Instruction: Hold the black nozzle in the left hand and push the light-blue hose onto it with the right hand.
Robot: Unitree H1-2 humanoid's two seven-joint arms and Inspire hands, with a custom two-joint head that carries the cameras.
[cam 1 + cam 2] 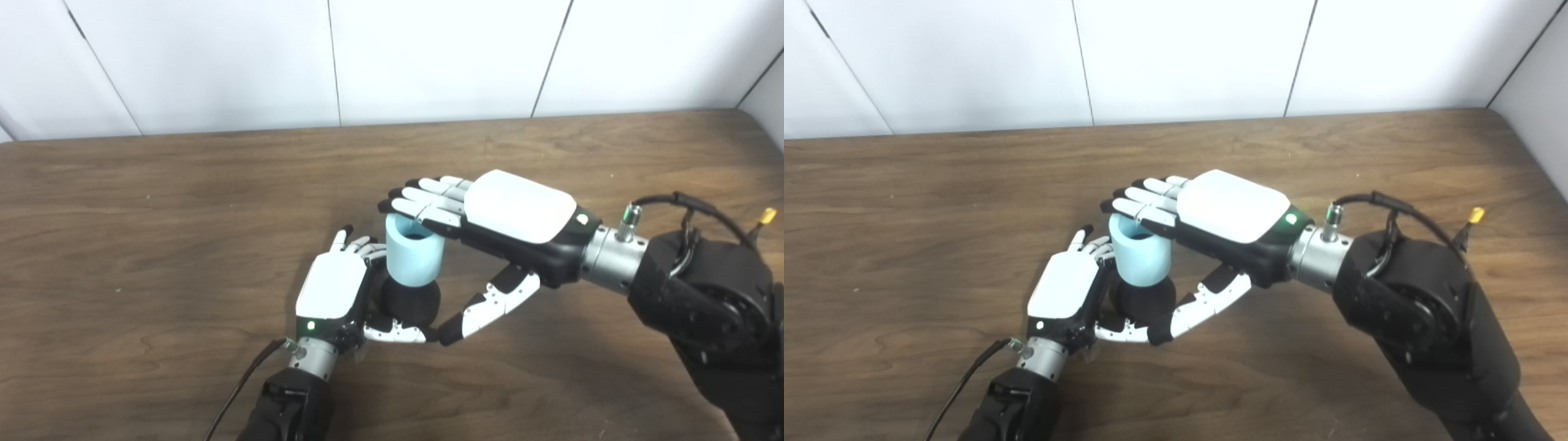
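Observation:
A black nozzle (pixel 411 301) stands upright near the table's middle, and my left hand (pixel 334 288) is shut on it, fingers behind and thumb in front. A short light-blue hose (pixel 415 257), an open-topped tube, sits on top of the nozzle and hides the nozzle's upper end. My right hand (pixel 508 214) lies flat over the hose with straight fingers (pixel 422 205) resting across its rim. The right thumb hangs down to the right of the nozzle, apart from the hose, so this hand grips nothing. The same stack shows in the right eye view: hose (pixel 1142 260), nozzle (pixel 1145 301).
The wooden table (pixel 153 214) spreads around both hands and ends at a white panelled wall at the back. A black cable (pixel 245 380) trails from the left wrist toward the front edge. The bulky right forearm (pixel 704 294) fills the lower right.

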